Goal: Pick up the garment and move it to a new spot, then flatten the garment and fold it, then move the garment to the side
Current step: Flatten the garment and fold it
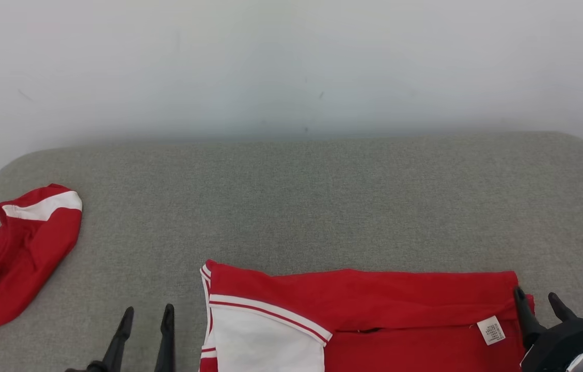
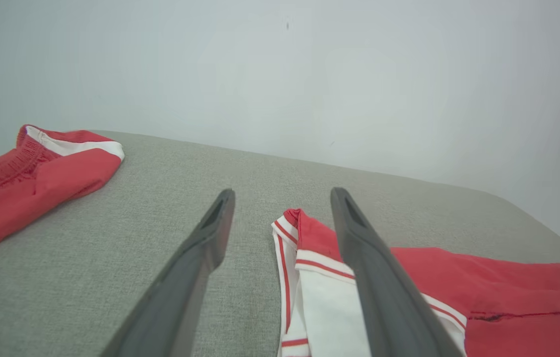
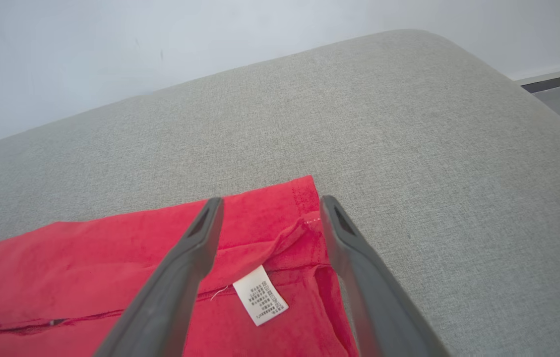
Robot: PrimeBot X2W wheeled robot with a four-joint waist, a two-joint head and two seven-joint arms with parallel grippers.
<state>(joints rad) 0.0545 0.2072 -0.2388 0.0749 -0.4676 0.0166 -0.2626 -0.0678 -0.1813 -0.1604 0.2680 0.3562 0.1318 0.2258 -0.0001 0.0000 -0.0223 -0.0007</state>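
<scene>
Starting with the head view: finds the garment at 6 o'clock on the grey surface, spread fairly flat with a top layer seemingly turned over, and cut off below by the frame. Puts the left gripper at 7 o'clock, parted and empty, just beside the white sleeve, and the right gripper at 5 o'clock, parted, one finger by the hem. Shows a second garment crumpled at 9 o'clock. Suggests moving and flattening done, folding probably begun, the shift aside not yet made.

Turning to the left wrist view: confirms fingers wide apart, gripping nothing, one hiding part of the sleeve.

Ending with the right wrist view: shows open fingers straddling the garment's corner and label, no cloth pinched; cannot tell whether the tips touch.
</scene>
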